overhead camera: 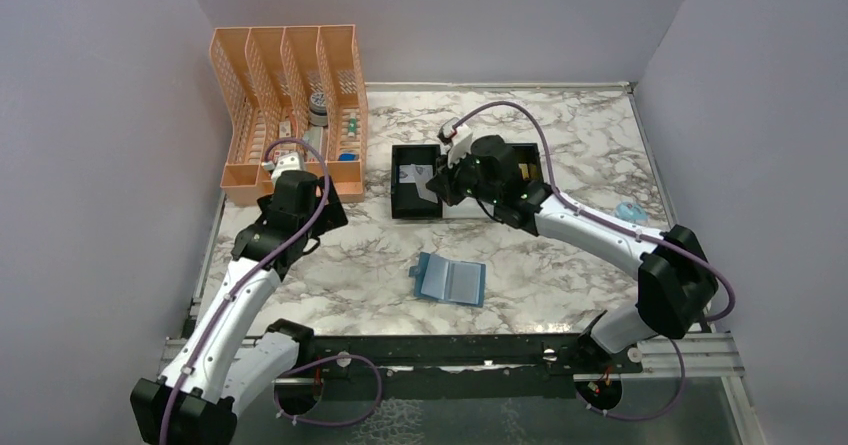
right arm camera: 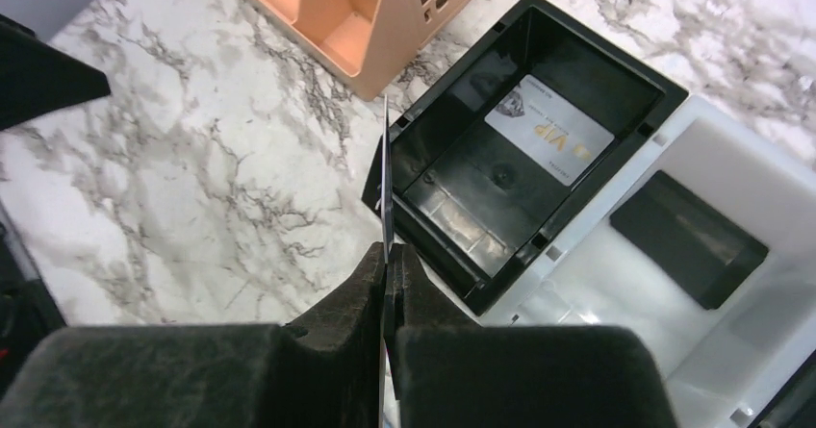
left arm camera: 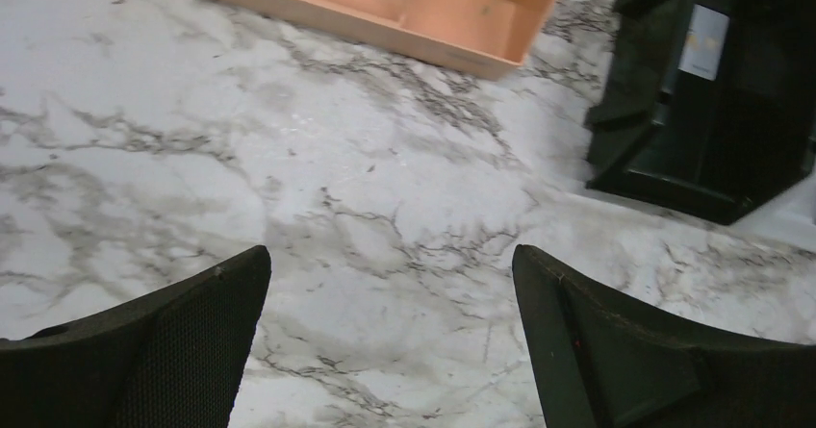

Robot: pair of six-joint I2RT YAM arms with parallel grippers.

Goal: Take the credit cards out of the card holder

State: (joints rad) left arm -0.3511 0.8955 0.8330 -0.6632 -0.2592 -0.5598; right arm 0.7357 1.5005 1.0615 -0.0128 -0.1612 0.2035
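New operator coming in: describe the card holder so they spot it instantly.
On the marble table, look from the black tray toward the near edge. The card holder lies there alone, opened flat: a thin blue two-panel wallet, unlike the boxy tray.

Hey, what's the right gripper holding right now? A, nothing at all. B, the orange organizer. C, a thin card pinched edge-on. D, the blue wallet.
C: in the right wrist view the right gripper is shut on a thin card seen edge-on near the black tray, while the blue wallet lies open on the table.
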